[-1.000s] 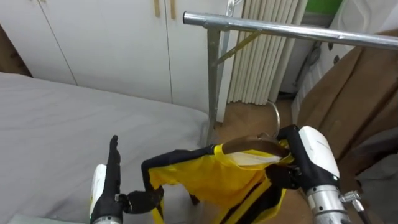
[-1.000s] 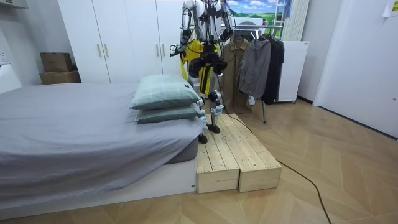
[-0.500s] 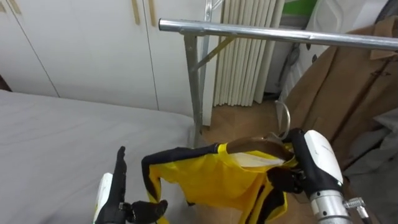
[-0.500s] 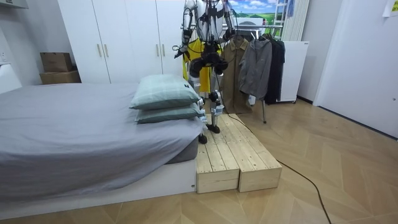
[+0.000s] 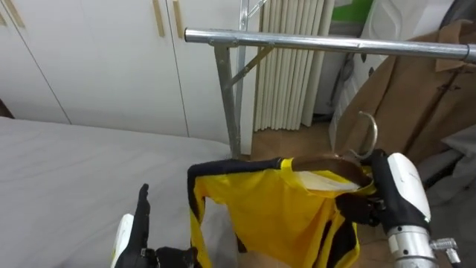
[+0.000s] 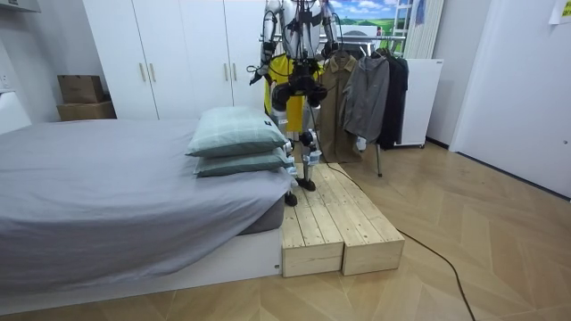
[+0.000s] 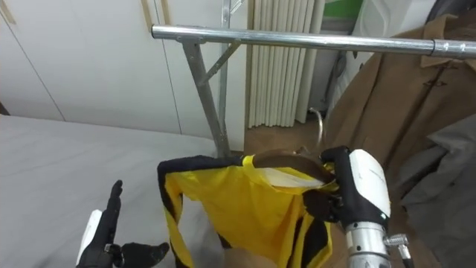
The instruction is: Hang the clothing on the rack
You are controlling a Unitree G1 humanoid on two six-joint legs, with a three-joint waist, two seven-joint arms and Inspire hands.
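Beneath the silver metal clothes rail [image 5: 327,45], the right robot hand [image 5: 370,210] is curled round the brown wooden hanger [image 5: 327,161] at the collar of the yellow black-trimmed jacket [image 5: 275,216]. It holds the hanger upright so that the metal hook [image 5: 366,132] can reach the bar beside the brown coat [image 5: 420,97]. Low over the grey bed [image 5: 74,171], the left robot hand [image 5: 140,227] is spread flat and holds nothing, probably to keep clear of the cloth.

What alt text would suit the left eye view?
The robot's right hand holds a hanger carrying a yellow jacket below a metal clothes rail, hook not yet on it. Its left hand hovers open over the grey bed.
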